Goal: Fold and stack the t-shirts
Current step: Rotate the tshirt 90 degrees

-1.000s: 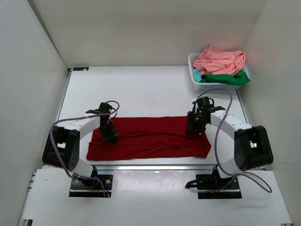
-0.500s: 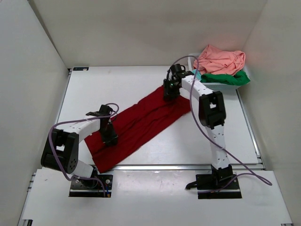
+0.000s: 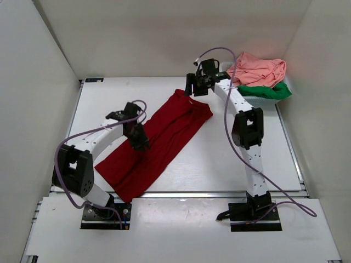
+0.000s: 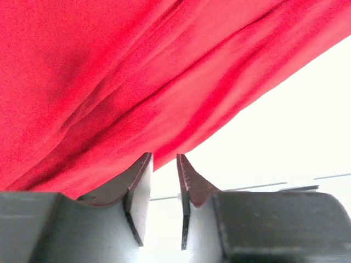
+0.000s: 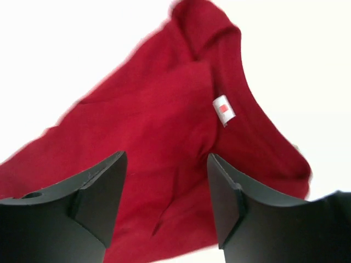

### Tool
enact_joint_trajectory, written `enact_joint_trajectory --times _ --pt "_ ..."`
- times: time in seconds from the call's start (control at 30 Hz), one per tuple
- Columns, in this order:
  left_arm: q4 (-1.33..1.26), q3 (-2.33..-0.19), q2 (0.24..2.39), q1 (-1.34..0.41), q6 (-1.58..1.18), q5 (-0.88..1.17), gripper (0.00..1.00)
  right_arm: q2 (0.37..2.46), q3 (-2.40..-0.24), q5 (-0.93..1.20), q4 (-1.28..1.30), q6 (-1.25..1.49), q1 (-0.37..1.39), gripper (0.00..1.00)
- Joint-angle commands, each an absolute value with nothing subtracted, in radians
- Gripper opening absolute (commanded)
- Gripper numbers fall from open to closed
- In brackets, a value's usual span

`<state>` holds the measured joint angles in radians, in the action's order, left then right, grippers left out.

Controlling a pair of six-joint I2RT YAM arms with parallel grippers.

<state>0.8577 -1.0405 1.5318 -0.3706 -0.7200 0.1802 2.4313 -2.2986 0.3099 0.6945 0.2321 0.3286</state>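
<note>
The dark red t-shirt (image 3: 156, 139) lies folded into a long strip, running diagonally from the near left to the far middle of the table. It fills the left wrist view (image 4: 137, 82) and shows with its white neck label in the right wrist view (image 5: 164, 131). My left gripper (image 3: 140, 141) hovers over the strip's middle, its jaws (image 4: 163, 159) nearly together and empty. My right gripper (image 3: 192, 87) hovers open and empty just above the strip's far end (image 5: 164, 159). The salmon pink t-shirt (image 3: 258, 68) and the green t-shirt (image 3: 269, 90) lie heaped in the basket.
The white lattice basket (image 3: 226, 87) stands at the far right corner, close to the right arm's wrist. White walls enclose the table on the left, back and right. A metal rail (image 3: 181, 193) runs along the near edge.
The right gripper carried the shirt's right end to the far middle, swinging the strip diagonal, then let go and opened. The left gripper moved up and right, off the cloth.
</note>
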Motion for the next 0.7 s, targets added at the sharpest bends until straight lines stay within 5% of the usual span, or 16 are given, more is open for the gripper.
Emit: enact_joint_trajectory --times 0.0,0.13,0.27,0.43,0.67 --pt "0.908 -1.185 1.532 -0.319 -0.732 0.193 0.36 2.174 -2.248 0.304 0.629 0.206 0.331 0.59" --pt "0.893 -1.278 1.621 -0.265 -0.683 0.196 0.37 1.947 -1.862 0.292 0.562 0.210 0.393 0.59" --pt "0.822 -1.406 1.783 -0.256 -0.632 0.262 0.37 1.686 -1.431 0.342 0.396 0.311 0.486 0.36" --pt "0.842 -1.749 2.035 -0.320 -0.537 0.296 0.36 1.603 -1.204 0.445 0.288 0.388 0.698 0.15" --pt "0.862 -2.002 2.290 -0.305 -0.483 0.293 0.36 1.709 -1.078 0.531 0.008 0.494 0.880 0.09"
